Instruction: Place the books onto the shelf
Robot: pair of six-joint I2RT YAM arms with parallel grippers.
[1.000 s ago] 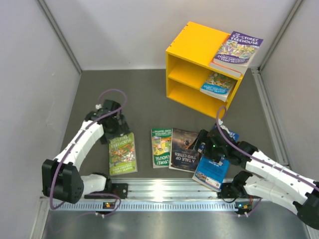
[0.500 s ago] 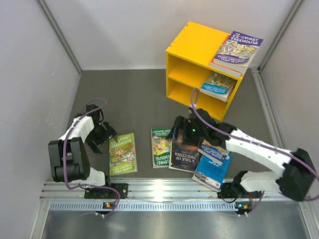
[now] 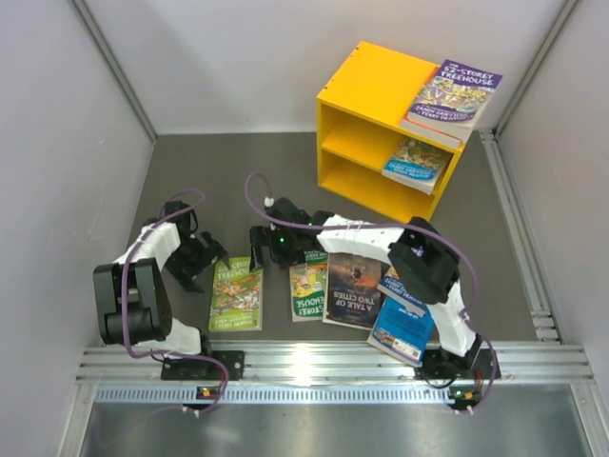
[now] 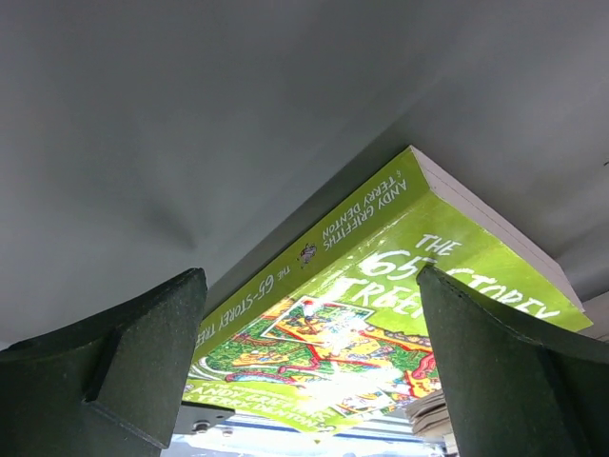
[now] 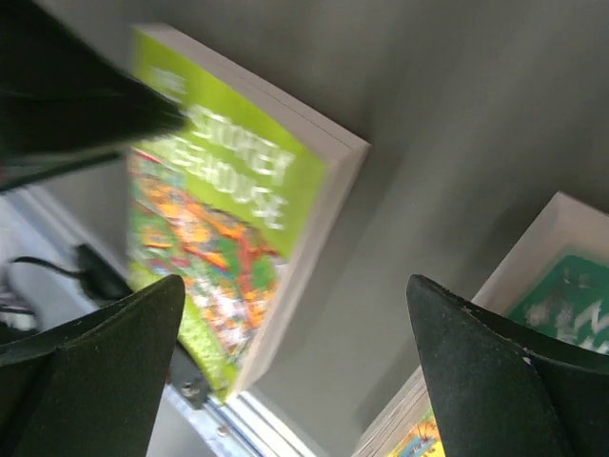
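both grippers are spread wide and empty: left gripper [image 3: 198,255] and right gripper [image 3: 265,246] sit mid-left of frame, flanking the far end of the lime-green book [image 3: 235,293]. it lies flat on the desk [image 3: 238,181], so this looks like a two-arm setup to lever up a thin paperback. the yellow shelf [image 3: 366,86] at upper right has a cartoon-cover book [image 3: 416,162] poking out over its middle board and a purple book [image 3: 452,95] on its roof; the other books [image 3: 352,288] lie at lower centre.

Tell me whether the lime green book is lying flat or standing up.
Lying flat: the lime green book rests cover-up on the table.
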